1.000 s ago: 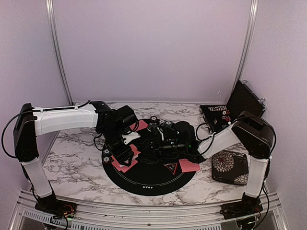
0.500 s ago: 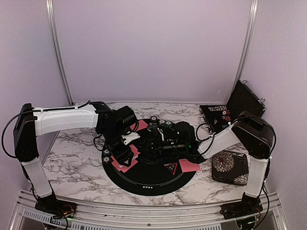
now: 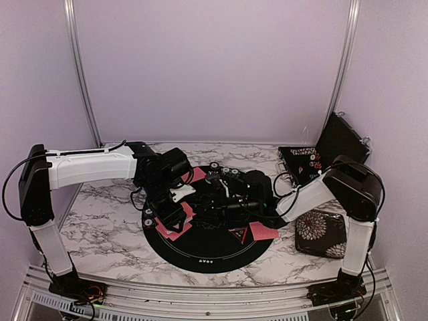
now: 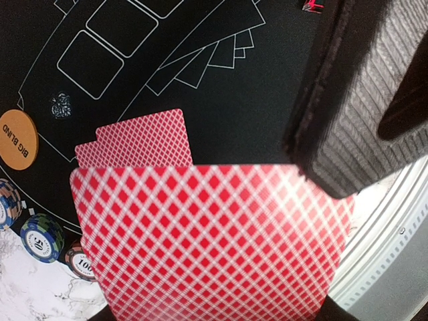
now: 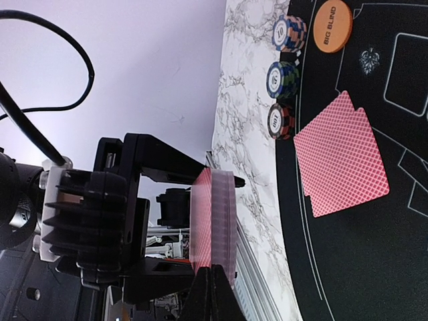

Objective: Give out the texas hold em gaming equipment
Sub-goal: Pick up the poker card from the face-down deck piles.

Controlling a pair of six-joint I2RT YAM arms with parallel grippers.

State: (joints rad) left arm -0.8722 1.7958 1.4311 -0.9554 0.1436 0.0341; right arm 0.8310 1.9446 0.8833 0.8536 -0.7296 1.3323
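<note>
My left gripper [image 3: 172,211] is shut on a deck of pink-red-backed playing cards [image 4: 214,247] and holds it on edge above the left of the round black mat [image 3: 207,257]. My right gripper [image 5: 214,286] meets the deck [image 5: 215,221] at its top corner. Its jaws are closed on what looks like the top card, and one finger [image 4: 354,100] covers that corner. Two dealt cards [image 5: 341,154] lie overlapped on the mat below. An orange big blind button [image 4: 17,139] and three striped chip stacks [image 4: 41,237] sit at the mat's left edge. A black triangle marker [image 3: 237,234] lies beside more cards [image 3: 264,232] at the right.
More chip stacks [image 3: 224,170] and a card [image 3: 197,175] sit at the mat's far edge. A floral case [image 3: 321,233] lies at the right, and an open black case [image 3: 307,159] stands at the back right. Marble table top [image 3: 100,221] surrounds the mat.
</note>
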